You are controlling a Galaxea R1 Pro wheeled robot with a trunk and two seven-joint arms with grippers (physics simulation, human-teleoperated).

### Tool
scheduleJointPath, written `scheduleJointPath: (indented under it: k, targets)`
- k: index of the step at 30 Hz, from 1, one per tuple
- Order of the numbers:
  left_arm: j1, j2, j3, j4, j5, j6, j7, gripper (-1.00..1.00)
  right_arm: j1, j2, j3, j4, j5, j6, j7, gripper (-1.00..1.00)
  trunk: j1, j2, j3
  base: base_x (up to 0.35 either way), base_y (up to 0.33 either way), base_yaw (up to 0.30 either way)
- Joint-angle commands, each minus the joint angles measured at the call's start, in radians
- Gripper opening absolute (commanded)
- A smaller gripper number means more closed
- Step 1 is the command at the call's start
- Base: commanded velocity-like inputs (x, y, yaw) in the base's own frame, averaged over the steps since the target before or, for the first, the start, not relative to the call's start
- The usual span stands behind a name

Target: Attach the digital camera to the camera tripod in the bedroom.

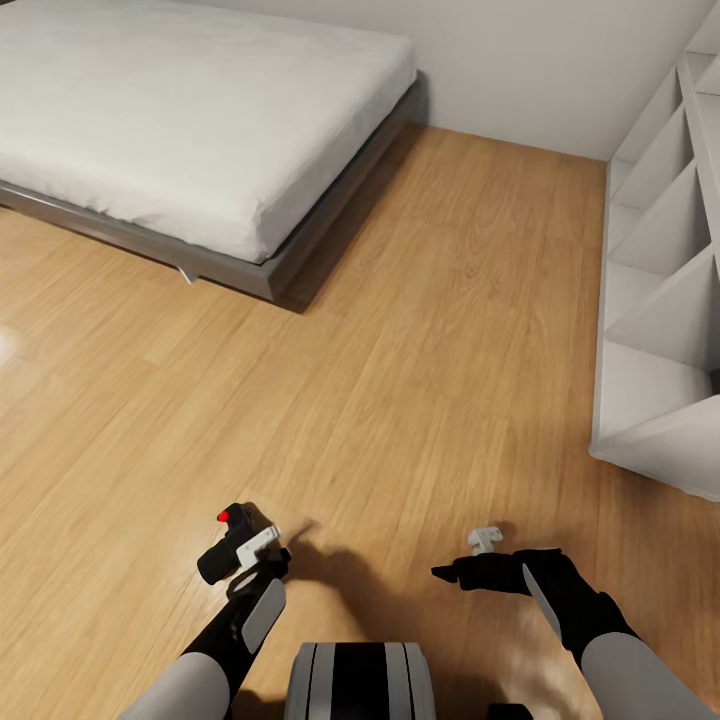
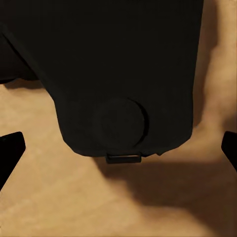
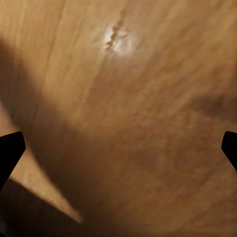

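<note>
Head view looks down over both arms onto a light wood floor (image 1: 400, 360) in the bedroom. Grey-framed bed (image 1: 250, 268) with white mattress (image 1: 180, 110) occupies the upper left; its near corner points toward the middle of the floor. Grey wall (image 1: 530, 60) runs behind it. At the right edge stands a white shelving unit (image 1: 660, 300) with slanted dividers, its open compartments facing left. The robot's trunk top (image 1: 360, 680), grey with dark stripes, sits at the bottom centre. Left gripper (image 1: 245, 555) is raised low in the frame, left of the trunk, and is open around the digital camera (image 1: 225, 545): small, black, boxy, with a round red button (image 1: 224, 517) on its upper end, tilted so the body slants down to the left. White fittings on the gripper lie against the camera's right side. In the left wrist view the camera (image 2: 118, 74) is a large dark mass close to the lens, a round raised disc (image 2: 121, 121) on its face and a small tab at its lower edge; black fingertips (image 2: 10, 148) show at both sides over wood floor, a shadow under the camera. Right gripper (image 1: 470, 572) is held out right of the trunk, black fingers pointing left, a small white fitting (image 1: 486, 540) just above. In the right wrist view the fingertips (image 3: 10, 153) stand wide apart at the frame's two sides with only shadowed floor (image 3: 128, 123) between them: jaws released, holding nothing.
</note>
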Motion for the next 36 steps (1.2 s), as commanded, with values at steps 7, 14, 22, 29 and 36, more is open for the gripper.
scheduleJointPath:
  k: [7,14,22,29,36]
  targets:
    - [0.000,0.001,-0.002,0.006,0.007,-0.011,0.005,1.00,0.000,0.000,-0.003,-0.001,0.010,0.003,0.008,1.00,0.000,0.000,-0.001,0.000,0.000,0.000]
    - [0.000,0.001,-0.002,0.004,0.007,-0.013,0.005,1.00,0.000,0.001,-0.003,0.000,0.010,0.003,0.008,1.00,0.000,0.000,-0.001,0.000,0.000,0.000]
    - [0.000,0.001,-0.002,-0.003,0.007,-0.013,0.005,1.00,0.000,0.001,-0.003,0.000,0.010,0.002,0.008,1.00,0.000,0.000,-0.001,0.000,0.000,0.000]
    - [0.000,0.001,-0.002,0.000,0.007,-0.058,0.005,1.00,0.000,0.001,-0.003,0.000,0.010,0.001,0.008,1.00,0.000,0.000,-0.001,0.000,0.000,0.000]
    - [-0.001,0.001,-0.003,0.009,0.007,-0.117,0.005,1.00,0.000,0.001,-0.003,0.000,0.010,0.001,0.008,1.00,0.000,0.000,-0.001,0.000,0.000,0.000]
